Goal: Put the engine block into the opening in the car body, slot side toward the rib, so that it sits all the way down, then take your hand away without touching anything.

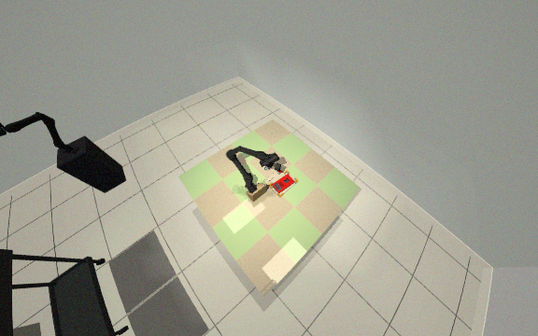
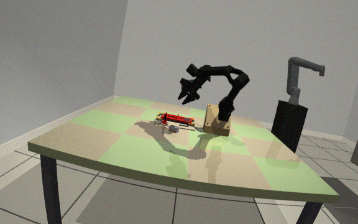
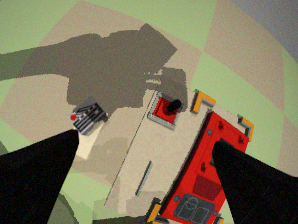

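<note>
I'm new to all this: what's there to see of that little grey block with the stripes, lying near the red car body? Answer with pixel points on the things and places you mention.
The small grey striped block [image 2: 173, 128] [image 3: 89, 116] looks boxy, with dark and light bands across its upper face and a round red dot at one end. It might be metal or plastic; I can't tell which. It lies on the tabletop, outside the red car body [image 1: 283, 184] [image 2: 177, 118] [image 3: 195, 172], turned at an angle in the wrist view. The open black gripper [image 3: 148, 143] isn't holding it.

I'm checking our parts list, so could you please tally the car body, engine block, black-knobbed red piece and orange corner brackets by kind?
Car body: 1
Engine block: 1
Black-knobbed red piece: 1
Orange corner brackets: 4
Total: 7
</note>
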`<state>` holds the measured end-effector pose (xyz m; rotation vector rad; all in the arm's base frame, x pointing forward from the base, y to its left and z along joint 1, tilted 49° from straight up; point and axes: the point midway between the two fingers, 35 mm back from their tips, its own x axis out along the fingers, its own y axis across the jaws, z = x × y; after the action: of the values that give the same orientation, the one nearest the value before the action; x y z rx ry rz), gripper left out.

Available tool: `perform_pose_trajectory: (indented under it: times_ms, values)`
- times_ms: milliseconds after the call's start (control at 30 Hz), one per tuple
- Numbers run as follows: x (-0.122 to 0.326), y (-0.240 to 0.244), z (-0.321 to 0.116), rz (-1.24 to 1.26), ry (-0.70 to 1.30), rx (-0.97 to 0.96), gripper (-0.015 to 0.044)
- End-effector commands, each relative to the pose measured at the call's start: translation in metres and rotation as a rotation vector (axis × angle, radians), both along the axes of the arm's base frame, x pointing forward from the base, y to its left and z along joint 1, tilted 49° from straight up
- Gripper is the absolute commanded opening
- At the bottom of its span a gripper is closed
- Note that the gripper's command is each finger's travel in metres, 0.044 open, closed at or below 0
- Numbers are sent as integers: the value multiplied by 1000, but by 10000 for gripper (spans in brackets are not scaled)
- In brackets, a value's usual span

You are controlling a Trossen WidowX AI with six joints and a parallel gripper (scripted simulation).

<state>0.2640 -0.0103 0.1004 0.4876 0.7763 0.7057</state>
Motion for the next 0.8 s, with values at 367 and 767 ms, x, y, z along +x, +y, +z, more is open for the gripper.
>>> perform_pose_trajectory:
  times_ms: [367, 767]
  values:
    - [12, 17, 6, 331, -298, -250, 440]
    - [18, 33, 10, 603, -548, -406, 440]
